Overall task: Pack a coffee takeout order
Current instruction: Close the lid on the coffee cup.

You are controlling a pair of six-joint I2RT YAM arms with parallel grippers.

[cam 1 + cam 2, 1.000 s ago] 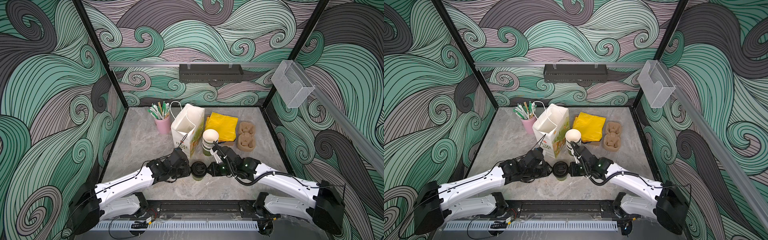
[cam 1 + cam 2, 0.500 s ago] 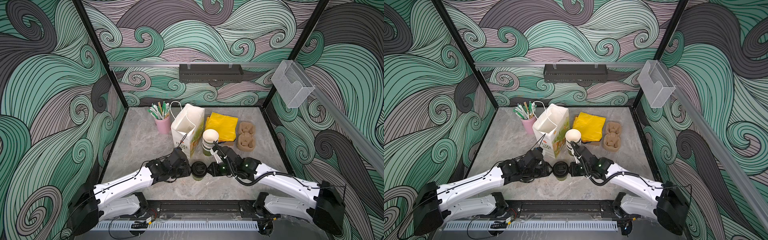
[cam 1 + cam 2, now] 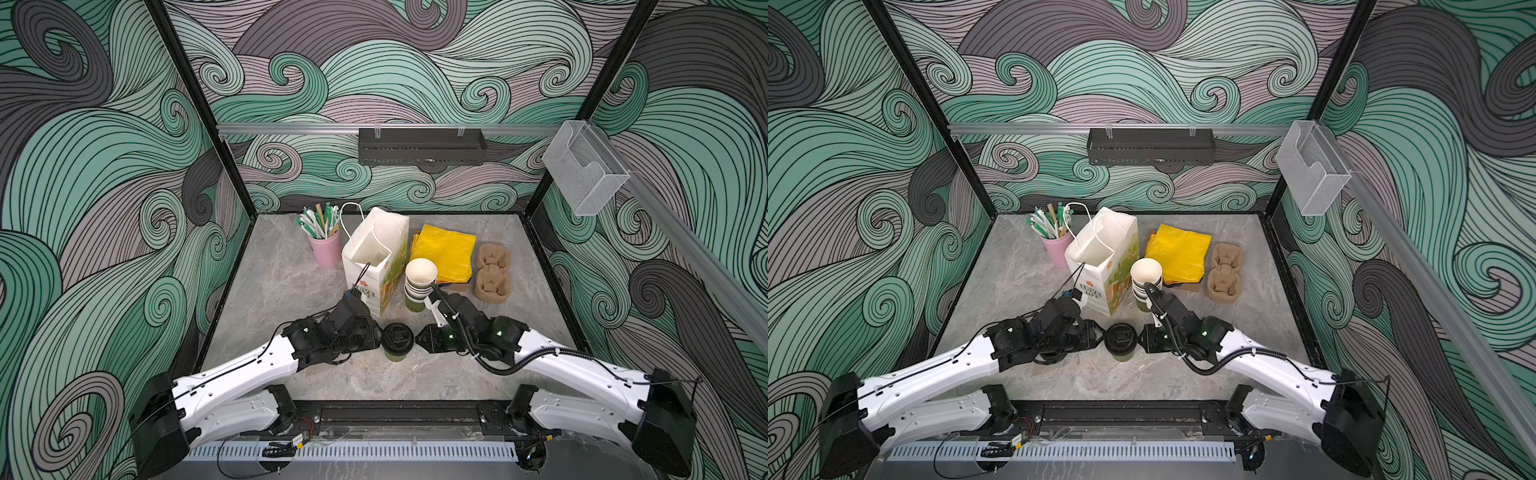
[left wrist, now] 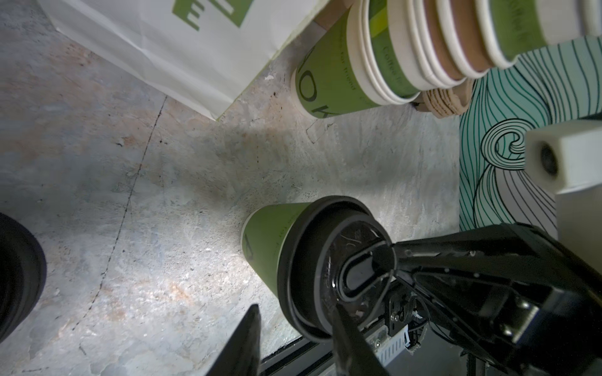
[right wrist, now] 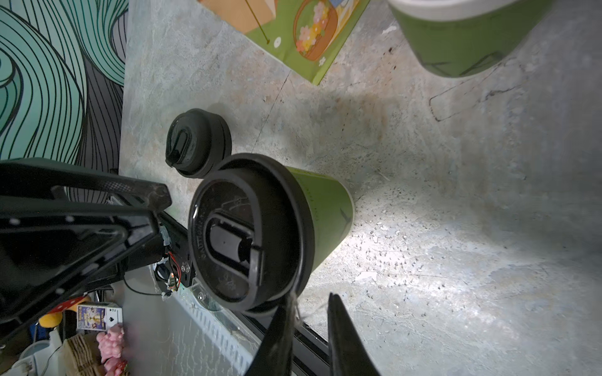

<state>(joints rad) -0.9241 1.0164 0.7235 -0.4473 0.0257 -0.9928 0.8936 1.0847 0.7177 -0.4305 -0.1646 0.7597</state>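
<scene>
Beside the lidded green cup [image 3: 397, 341], which stands upright on the bench [image 3: 291, 282], my left gripper [image 3: 376, 338] is spread on one side and my right gripper [image 3: 418, 337] narrowly parted opposite; neither pinches it.

Grey table [image 3: 291, 282] bears lidded green cup [image 3: 397, 341], cup stack [image 3: 419, 282], bag [image 3: 370, 257], pink pot [image 3: 326, 251], yellow sheet [image 3: 444, 253], pulp carrier [image 3: 492, 272].

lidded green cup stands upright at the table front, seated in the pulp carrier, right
No: the lidded green cup stands upright at the table front, but on the bare surface; the pulp carrier lies empty farther back, as both top views show.
</scene>
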